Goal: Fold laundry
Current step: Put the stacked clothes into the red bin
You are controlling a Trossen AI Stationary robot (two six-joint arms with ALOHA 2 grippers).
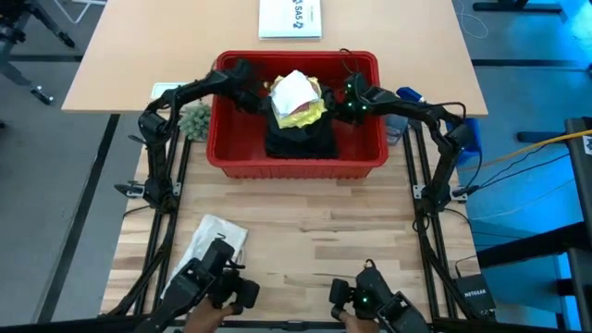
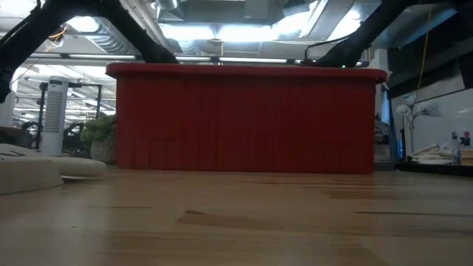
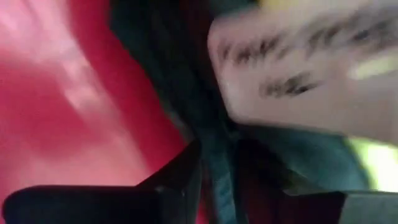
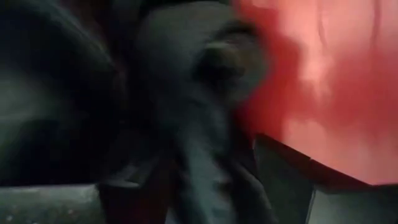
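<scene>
Both grippers are down inside the red basket (image 1: 296, 157): the left gripper (image 1: 260, 99) at the laundry pile's 9 o'clock side with dark trousers (image 3: 217, 168) between its fingers, the right gripper (image 1: 338, 108) at 3 o'clock with the same dark cloth in its jaws, though whether either is clamped I cannot tell. One pile lies mid-basket: dark trousers (image 1: 301, 139), a yellow T-shirt (image 1: 305, 115) and a white cloth (image 1: 294, 91) on top. Around it are one white printed sheet (image 1: 290, 18) at 12 o'clock, one small plant (image 1: 195, 120) at 9, and one white bag (image 1: 211, 242) at 7.

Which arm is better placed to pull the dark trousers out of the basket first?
Right, marginally. Both grippers, left and right, reach into the red basket beside the dark trousers, but the right wrist view is filled with dark fabric.
</scene>
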